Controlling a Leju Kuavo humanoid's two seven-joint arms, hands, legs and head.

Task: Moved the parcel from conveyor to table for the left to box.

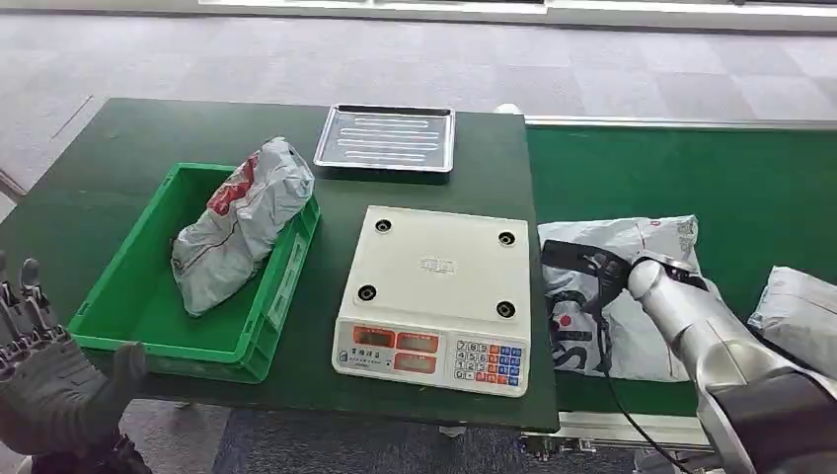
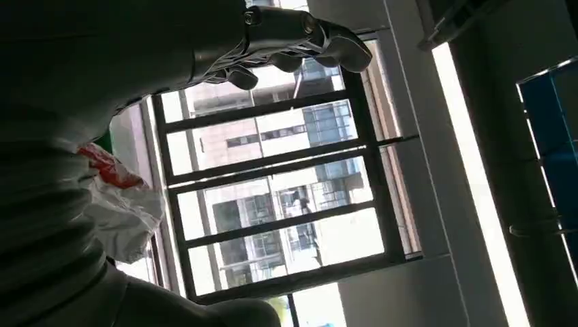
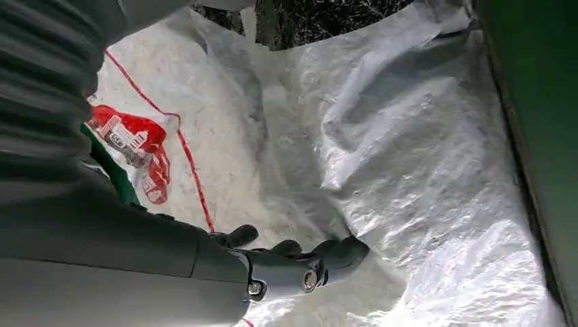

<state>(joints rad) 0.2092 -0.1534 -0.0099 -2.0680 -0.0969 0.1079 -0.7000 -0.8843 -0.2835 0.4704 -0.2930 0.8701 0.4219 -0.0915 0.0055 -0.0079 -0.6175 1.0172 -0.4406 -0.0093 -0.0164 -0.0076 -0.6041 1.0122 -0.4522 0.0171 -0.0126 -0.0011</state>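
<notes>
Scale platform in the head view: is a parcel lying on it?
No, the scale platform is bare; one parcel lies in the green bin.

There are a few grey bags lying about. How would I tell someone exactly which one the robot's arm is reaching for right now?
Find the green conveyor belt right of the dark green table. Two grey parcels lie on it; the one meant is the parcel nearest the white scale, under the robot's right hand. Unlike the bag in the green crate, it lies flat on the belt.
</notes>
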